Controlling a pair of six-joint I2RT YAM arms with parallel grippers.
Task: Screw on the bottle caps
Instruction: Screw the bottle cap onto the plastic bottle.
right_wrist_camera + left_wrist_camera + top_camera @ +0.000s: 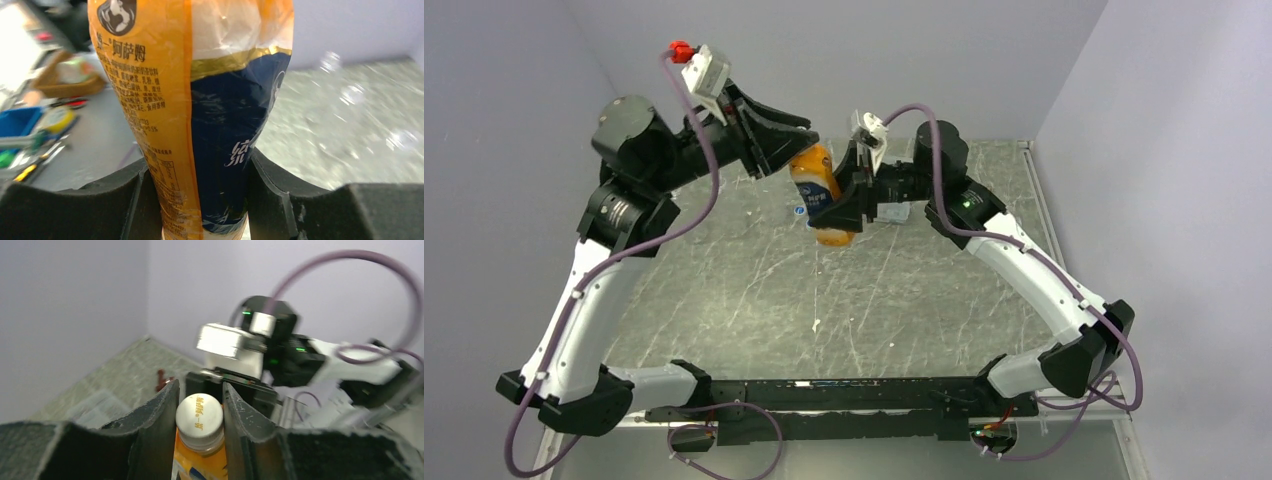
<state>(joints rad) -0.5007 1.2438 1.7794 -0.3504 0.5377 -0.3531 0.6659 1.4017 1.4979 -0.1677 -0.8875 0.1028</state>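
An orange bottle with a dark blue label band hangs tilted above the table's far middle. My right gripper is shut on its lower body; in the right wrist view the fingers press both sides of the bottle and the gripper is filled by it. My left gripper reaches in from the left at the bottle's top. In the left wrist view that gripper is shut on the pale round bottle cap, which sits on the neck. A small blue cap lies on the table just left of the bottle.
Clear glass-like cups stand on the grey table behind the bottle. A flat clear plastic box and a small red-brown item lie near the back wall. The walls close in on three sides.
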